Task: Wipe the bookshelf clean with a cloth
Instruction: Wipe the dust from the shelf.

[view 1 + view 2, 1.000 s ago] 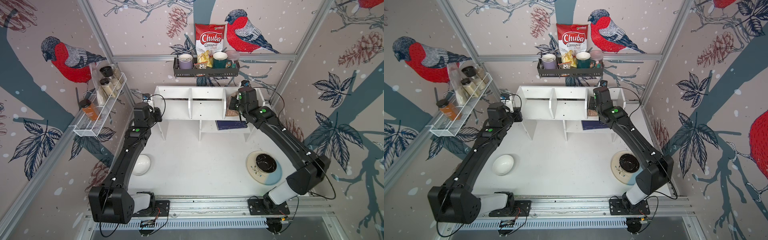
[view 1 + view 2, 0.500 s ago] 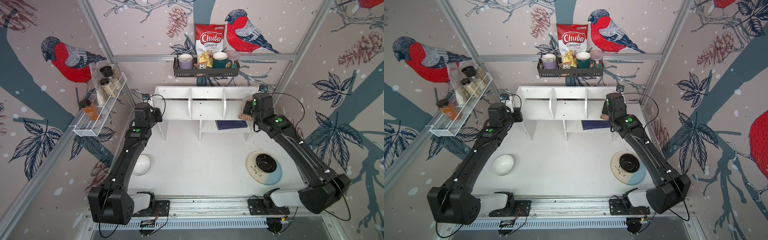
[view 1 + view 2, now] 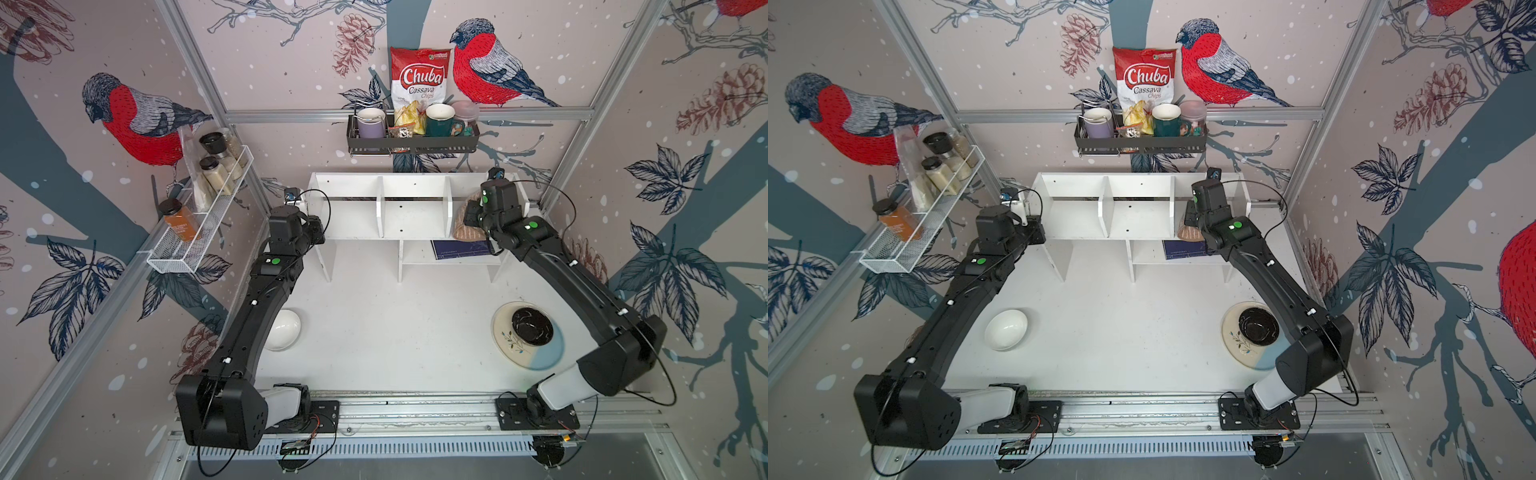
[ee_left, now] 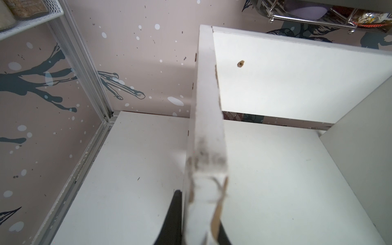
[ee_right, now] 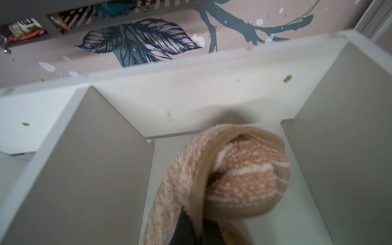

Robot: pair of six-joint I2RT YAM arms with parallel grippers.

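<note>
- Both top views: bookshelf (image 3: 353, 216) at the back of the counter (image 3: 395, 332). Right tool (image 3: 473, 212) is in its right end upper compartment, clamped on the tan cloth (image 3: 464, 227). Left tool (image 3: 316, 231) is at the bookshelf's left end panel.
- Left wrist: black fingers (image 4: 172, 216) sit either side of that panel's edge, pinching it.
- Right wrist: cloth (image 5: 239, 176) is bunched in the closed tool, between two white walls and near the back panel. Can't tell if it touches the shelf floor.

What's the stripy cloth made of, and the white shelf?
The cloth looks like soft terry fabric: fuzzy loops, tan with pale stripes. The bookshelf seems to be pressed wood with a matte white coat; its chipped edge shows brown inside.
</note>
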